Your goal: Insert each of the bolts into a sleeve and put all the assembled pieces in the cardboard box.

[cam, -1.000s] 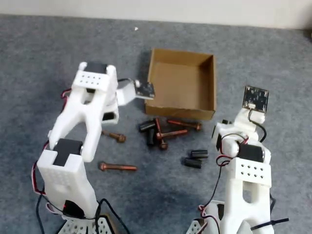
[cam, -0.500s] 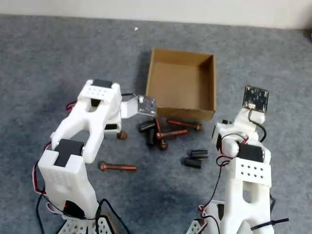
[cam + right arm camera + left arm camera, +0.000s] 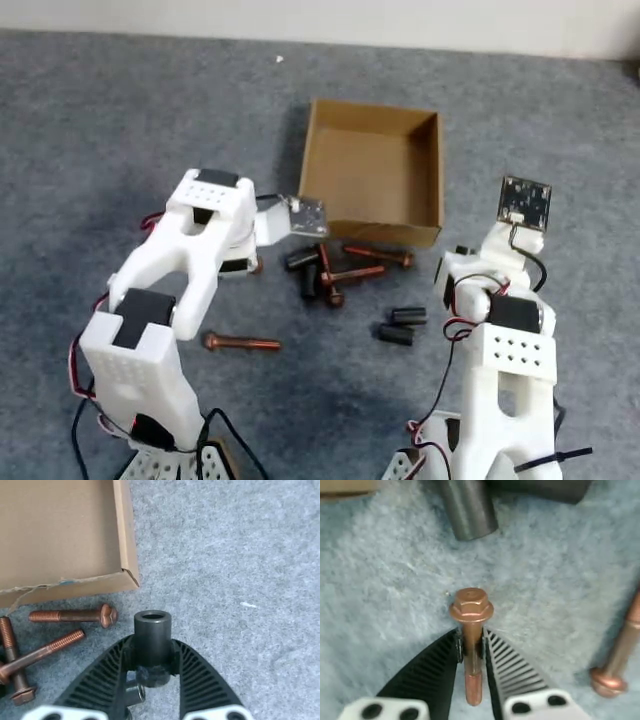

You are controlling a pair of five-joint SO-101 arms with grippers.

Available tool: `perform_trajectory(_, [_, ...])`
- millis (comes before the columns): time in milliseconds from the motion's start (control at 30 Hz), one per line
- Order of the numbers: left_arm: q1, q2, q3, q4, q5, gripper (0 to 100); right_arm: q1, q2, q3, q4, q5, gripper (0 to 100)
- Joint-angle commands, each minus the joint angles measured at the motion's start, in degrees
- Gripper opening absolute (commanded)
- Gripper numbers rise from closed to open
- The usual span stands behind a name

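High view: stood on grey carpet (image 3: pixel 90 130). Pinched a bolt (image 3: pixel 471 611) by its shank in the left gripper (image 3: pixel 471 641), low over the carpet; clamped a sleeve (image 3: pixel 152 630) in the right gripper (image 3: pixel 151 652). Farther, loose bolts (image 3: pixel 375 254) and spare sleeves (image 3: pixel 408 316) lying before the box (image 3: pixel 375 233); beyond, pale wall (image 3: pixel 400 18).

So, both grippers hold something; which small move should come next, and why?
Probably lift the left gripper slightly: it grips the bolt by the shank, down on the carpet, while the right gripper holds a sleeve with its bore open.
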Motion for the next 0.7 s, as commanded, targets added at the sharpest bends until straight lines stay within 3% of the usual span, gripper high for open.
perform_trajectory(0, [1.3,-10.6,-1.6,4.8,6.9,0,1.1,-2.7,-0.7,2.2,0.3,0.5])
perform_trajectory(267, [0.9,-33.8,0.1,5.6,30.3,0,-0.5,-18.9,1.9,3.2,0.6,0.5])
perform_trajectory(667, [1.4,-50.8,-0.3,4.6,67.0,0,-15.5,-29.1,4.2,1.8,0.7,0.5])
